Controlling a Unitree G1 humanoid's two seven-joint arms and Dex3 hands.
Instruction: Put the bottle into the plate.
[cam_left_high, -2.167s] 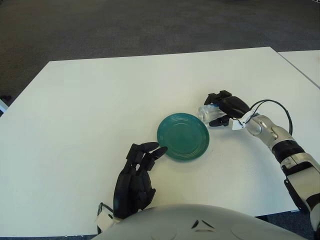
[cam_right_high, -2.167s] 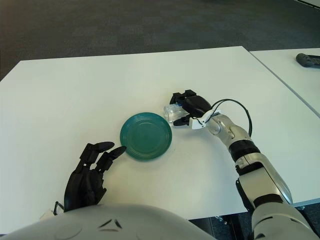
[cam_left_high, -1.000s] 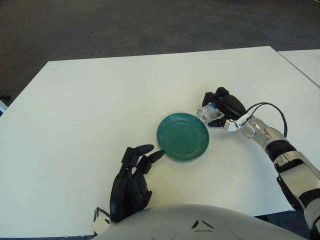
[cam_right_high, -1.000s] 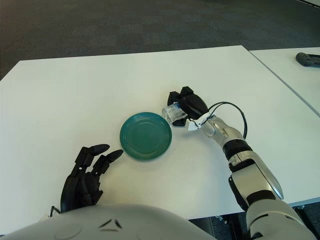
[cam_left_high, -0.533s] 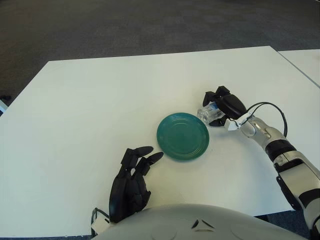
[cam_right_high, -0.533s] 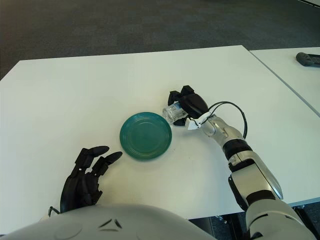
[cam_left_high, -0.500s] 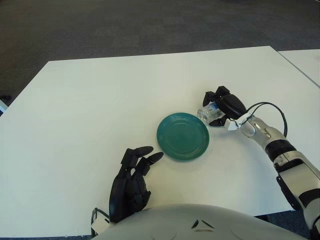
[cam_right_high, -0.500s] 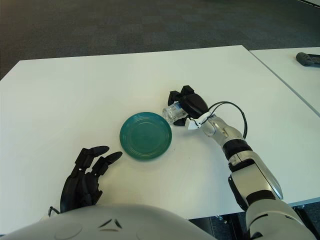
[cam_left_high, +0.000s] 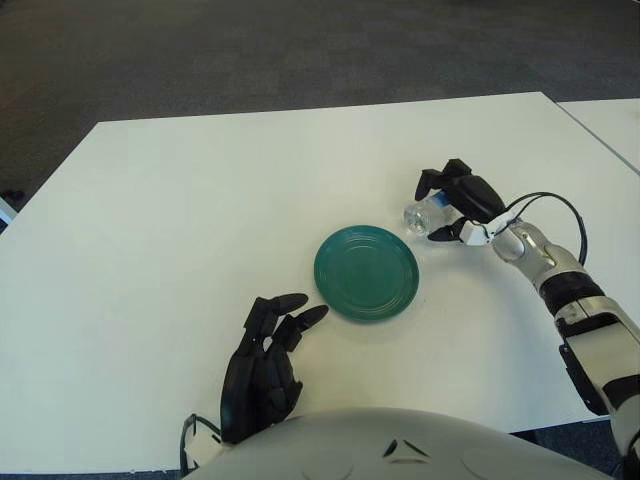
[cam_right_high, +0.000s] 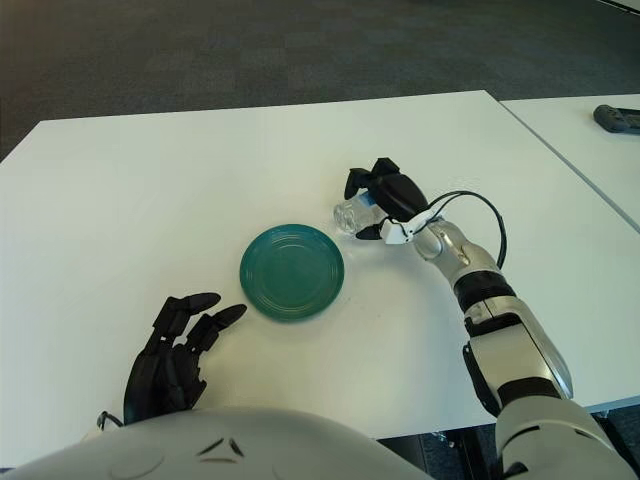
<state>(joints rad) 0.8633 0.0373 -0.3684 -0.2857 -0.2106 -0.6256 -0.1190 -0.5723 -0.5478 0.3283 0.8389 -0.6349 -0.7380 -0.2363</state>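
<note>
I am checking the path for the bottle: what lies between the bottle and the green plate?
Only a short stretch of bare white table, seen in both eye views. The bottle is in the right hand, just beyond the plate.

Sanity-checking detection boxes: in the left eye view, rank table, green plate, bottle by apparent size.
1. White table, by far the largest.
2. Green plate.
3. Clear bottle, smallest, partly hidden in the right hand.
</note>
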